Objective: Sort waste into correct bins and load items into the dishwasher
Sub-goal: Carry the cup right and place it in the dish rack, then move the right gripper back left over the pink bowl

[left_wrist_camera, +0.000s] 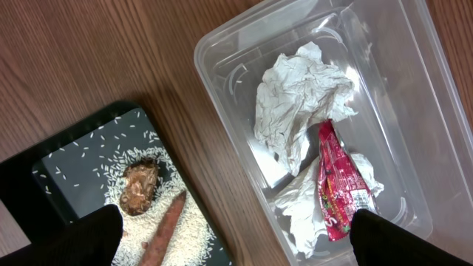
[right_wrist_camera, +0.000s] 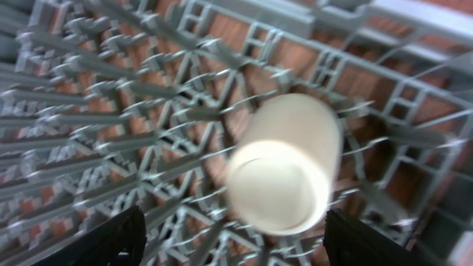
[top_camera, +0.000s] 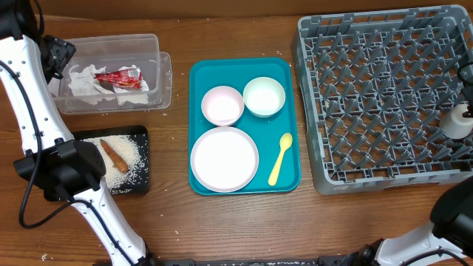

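The small white cup (right_wrist_camera: 284, 162), a smooth stubby cylinder, lies tilted among the upright pegs of the grey plastic dish rack (top_camera: 369, 44), near its right edge. In the blurred wrist view its long axis slants from lower left to upper right, with a round end facing the camera. The right gripper (right_wrist_camera: 233, 225) hangs over it, fingers spread, grasping nothing. The left gripper (left_wrist_camera: 236, 216) gapes empty above the clear tub (left_wrist_camera: 222, 89) of crumpled napkins (left_wrist_camera: 295, 96).

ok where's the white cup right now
In the overhead view the small white cup sits inside the grey dish rack by its right edge, on the robot's right.
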Robot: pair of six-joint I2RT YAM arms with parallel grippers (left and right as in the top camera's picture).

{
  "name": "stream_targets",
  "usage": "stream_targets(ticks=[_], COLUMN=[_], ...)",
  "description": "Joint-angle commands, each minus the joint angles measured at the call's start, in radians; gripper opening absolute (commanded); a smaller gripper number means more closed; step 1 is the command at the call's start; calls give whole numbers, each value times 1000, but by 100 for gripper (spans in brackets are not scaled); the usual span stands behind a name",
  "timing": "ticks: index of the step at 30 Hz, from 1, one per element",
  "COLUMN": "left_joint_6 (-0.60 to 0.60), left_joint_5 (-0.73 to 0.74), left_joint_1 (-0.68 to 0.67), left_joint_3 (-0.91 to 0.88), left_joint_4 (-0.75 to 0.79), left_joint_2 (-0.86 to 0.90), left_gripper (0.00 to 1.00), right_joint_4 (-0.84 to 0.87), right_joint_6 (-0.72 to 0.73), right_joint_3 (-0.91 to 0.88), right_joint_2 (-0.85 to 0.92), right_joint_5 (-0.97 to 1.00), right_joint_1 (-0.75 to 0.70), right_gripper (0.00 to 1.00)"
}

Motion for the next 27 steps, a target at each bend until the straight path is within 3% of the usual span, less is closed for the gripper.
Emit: stream_targets(ticks=[1, 7, 13, 14, 16, 21, 27], left_joint_6=[4, 4, 4, 4, 4, 4, 4], left_joint_5=[1, 1, 1, 1, 1, 1, 1], left_joint_1=[-6, -6, -6, -6, -6, -6, -6], left_joint_3=[0, 0, 0, 0, 0, 0, 0], left_joint_4=[2, 2, 2, 2, 2, 2, 2], left_joint_2=[-4, -4, -4, -4, -4, -4, -4], left_gripper=[100, 100, 100, 100, 100, 100, 100], right_joint_4=[16, 81, 186, 205, 242, 292, 316], right_joint_6=[-9, -142, -143, -142, -142, -153, -140], right_joint_3=[10, 10, -3, -5, -5, -5, -5], right_joint_2=[-121, -211, -155, -141, -106, 8, 124], right_joint_5=[-150, -348, -353, -354, -354, -351, -281], right_joint_1=[54, 270, 642, 688, 780, 995, 1158], right_gripper=[79, 78, 79, 82, 100, 100, 100])
